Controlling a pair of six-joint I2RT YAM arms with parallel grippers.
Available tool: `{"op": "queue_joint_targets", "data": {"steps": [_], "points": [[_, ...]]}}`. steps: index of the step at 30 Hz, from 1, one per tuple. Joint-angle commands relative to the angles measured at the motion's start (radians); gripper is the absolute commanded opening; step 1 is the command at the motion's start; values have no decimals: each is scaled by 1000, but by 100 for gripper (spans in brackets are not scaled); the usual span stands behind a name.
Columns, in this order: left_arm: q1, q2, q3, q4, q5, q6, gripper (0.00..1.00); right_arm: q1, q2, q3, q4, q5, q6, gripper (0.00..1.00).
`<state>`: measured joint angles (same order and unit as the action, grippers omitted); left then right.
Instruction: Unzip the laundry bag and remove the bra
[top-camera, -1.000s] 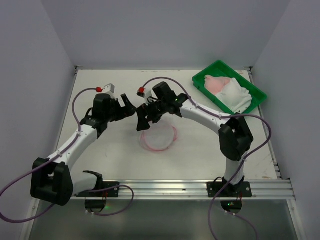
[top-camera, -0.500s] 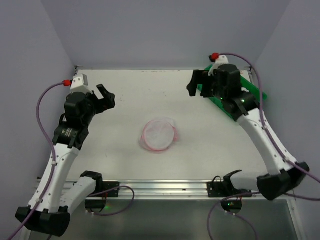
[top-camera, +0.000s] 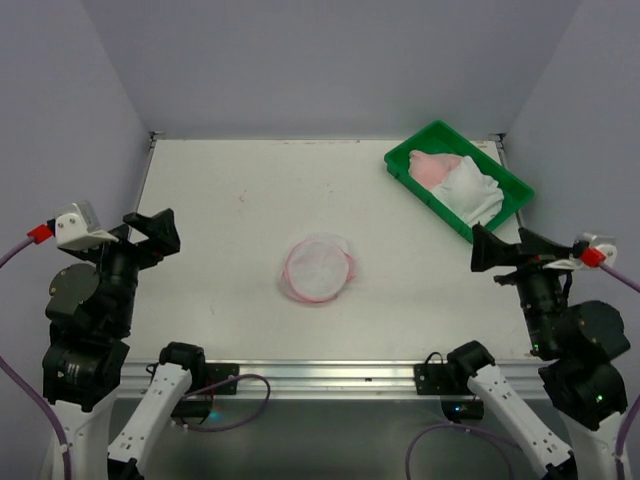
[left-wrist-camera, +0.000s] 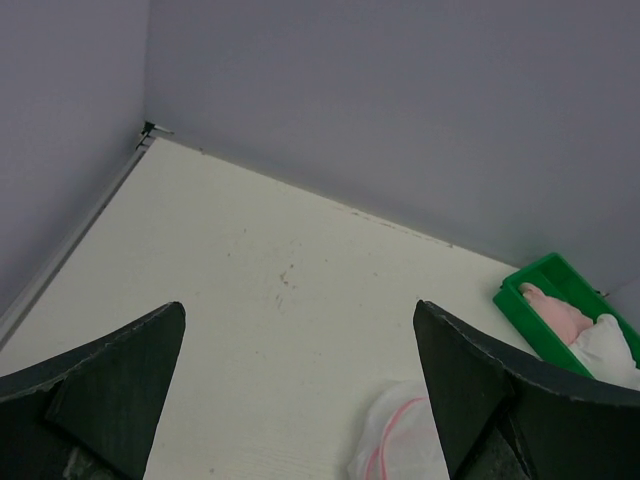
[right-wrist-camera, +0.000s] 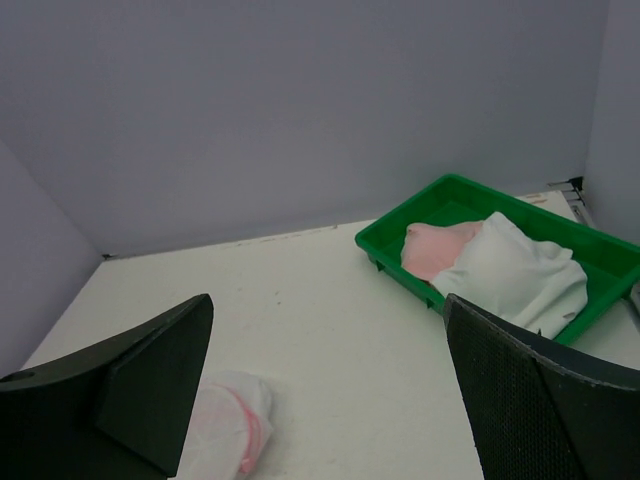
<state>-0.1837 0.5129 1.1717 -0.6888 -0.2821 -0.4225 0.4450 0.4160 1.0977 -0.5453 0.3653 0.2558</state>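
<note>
Left gripper (top-camera: 152, 235) and right gripper (top-camera: 485, 250) are both spread wide and hold nothing. They sit at the near corners, well apart from the laundry bag (top-camera: 318, 270), which lies flat mid-way across the counter (top-camera: 230, 200). Zip looks shut, but that's hard to tell from above. Risk: the mesh is light and loose, so tugging the zip unpinned likely drags the whole bag, or a fingertip snags mesh instead of the pull.
</note>
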Motion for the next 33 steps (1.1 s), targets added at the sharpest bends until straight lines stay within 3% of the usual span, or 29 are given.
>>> {"op": "queue_joint_targets", "data": {"steps": [1,5,9,33], "points": [[6,-52,-15,-71,-84,22,100,1,-127,-87,56,57,-61,99],[4,-91,-27,-86,-127,19,100,1,-239,-150,58,87,-89,99],[3,-100,-69,-63,-83,-5,100,1,-301,-193,82,67,-108,99],[1,-102,-135,-60,-49,-30,100,3,-284,-231,67,32,-101,99]]}}
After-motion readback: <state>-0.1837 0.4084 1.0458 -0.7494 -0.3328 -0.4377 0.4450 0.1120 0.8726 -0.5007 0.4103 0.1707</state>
